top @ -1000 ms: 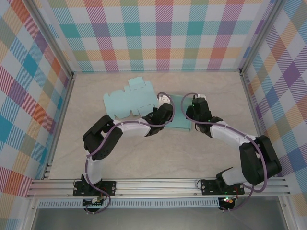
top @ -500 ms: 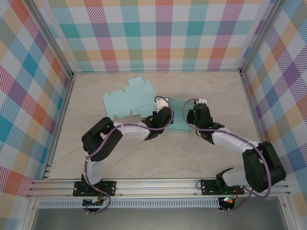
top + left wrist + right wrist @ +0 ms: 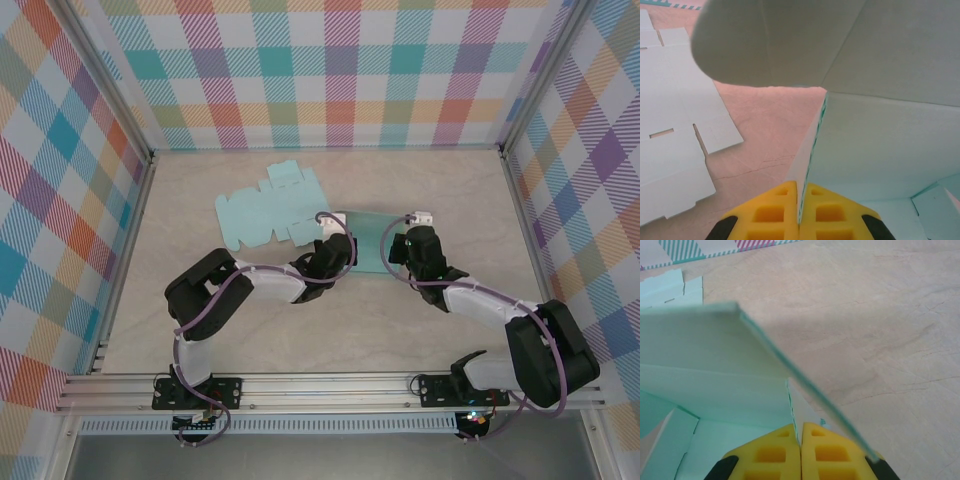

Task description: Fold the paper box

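The pale teal paper box point(image 3: 368, 240) lies half folded in the middle of the table, between my two grippers. My left gripper point(image 3: 333, 252) is shut on the box's left upright wall; in the left wrist view its yellow fingertips point(image 3: 800, 189) pinch that wall's thin edge, with a panel point(image 3: 880, 145) spreading to the right. My right gripper point(image 3: 410, 247) is shut on the box's right wall. In the right wrist view its fingertips point(image 3: 800, 429) clamp a thin upright flap, and a larger panel point(image 3: 715, 370) slants overhead to the left.
A second, flat unfolded teal box blank point(image 3: 265, 213) lies on the table just behind and left of the held box; it is also seen in the left wrist view point(image 3: 670, 150). Checked walls and metal rails point(image 3: 130, 250) enclose the beige table.
Both grippers have drawn toward the near edge, carrying the box with them. The right jaws have closed the last bit onto the right wall. The flat blank has not moved.
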`<move>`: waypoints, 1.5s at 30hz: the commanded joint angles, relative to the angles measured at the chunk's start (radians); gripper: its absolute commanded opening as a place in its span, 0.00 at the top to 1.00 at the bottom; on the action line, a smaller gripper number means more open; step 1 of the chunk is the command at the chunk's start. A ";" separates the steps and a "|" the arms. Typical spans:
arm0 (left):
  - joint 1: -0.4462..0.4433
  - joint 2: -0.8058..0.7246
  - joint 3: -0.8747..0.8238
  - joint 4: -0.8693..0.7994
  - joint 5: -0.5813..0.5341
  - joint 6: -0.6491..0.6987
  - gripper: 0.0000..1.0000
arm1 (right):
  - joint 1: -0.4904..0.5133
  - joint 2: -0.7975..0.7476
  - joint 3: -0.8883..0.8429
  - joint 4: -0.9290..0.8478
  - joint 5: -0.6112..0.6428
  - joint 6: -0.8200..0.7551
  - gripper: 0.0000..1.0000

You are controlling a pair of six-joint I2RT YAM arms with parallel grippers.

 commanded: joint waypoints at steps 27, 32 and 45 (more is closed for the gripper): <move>0.022 0.190 0.088 0.238 0.012 0.164 1.00 | 0.046 0.287 0.001 0.609 0.014 -0.253 1.00; 0.022 0.184 0.126 0.136 0.020 0.111 1.00 | 0.045 0.332 0.027 0.605 -0.001 -0.199 0.98; -0.003 0.202 0.036 0.092 0.033 -0.118 1.00 | 0.054 0.355 -0.119 0.674 -0.003 -0.039 0.94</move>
